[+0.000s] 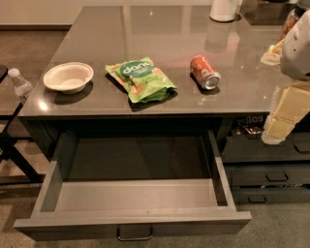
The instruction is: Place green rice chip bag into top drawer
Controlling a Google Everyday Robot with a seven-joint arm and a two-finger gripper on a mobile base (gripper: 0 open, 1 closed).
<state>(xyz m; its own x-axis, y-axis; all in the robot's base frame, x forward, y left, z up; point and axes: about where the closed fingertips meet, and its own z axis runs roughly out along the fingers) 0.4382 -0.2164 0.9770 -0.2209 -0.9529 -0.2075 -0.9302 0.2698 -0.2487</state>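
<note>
Across the upper view, a glossy dark grey counter (160, 43), with lamp glints scattered over its top. Below its front edge, the drawer (133, 222), pulled far out toward the camera: wide and shallow, grey floor in plain sight, flat front lowest in view, with a small metal handle (134, 235) at mid-width. To the right of it, a stack of narrower side drawers (273, 177), the top one partly open, the others pushed in, each with its own dark pull.

At the right edge, a white arm (298, 46) coming down from the top corner and ending in the gripper (283, 116). Cream-coloured, hanging by the counter's right front corner, above the side drawers and well apart from the bag. Spread, not clenched.

On the counter, near the front edge and roughly midway across, the bag (140, 77): light green, crinkled, lying flat. Dark green round logo with white letters toward the back, pictured tan chips toward the front. Not in the drawer, but on the countertop just behind the drawer's open space.

Left of the bag and apart from it, a white bowl (68, 77), upright, close to the counter's left front corner. At the back edge, the base of a white container (224, 9), cut off by the top of the view. Right of the bag, also apart, an orange can (205, 72) on its side, silver end turned toward the front right. Far left, past the counter's edge and lower than its top, a clear bottle (20, 85) with a white cap.
</note>
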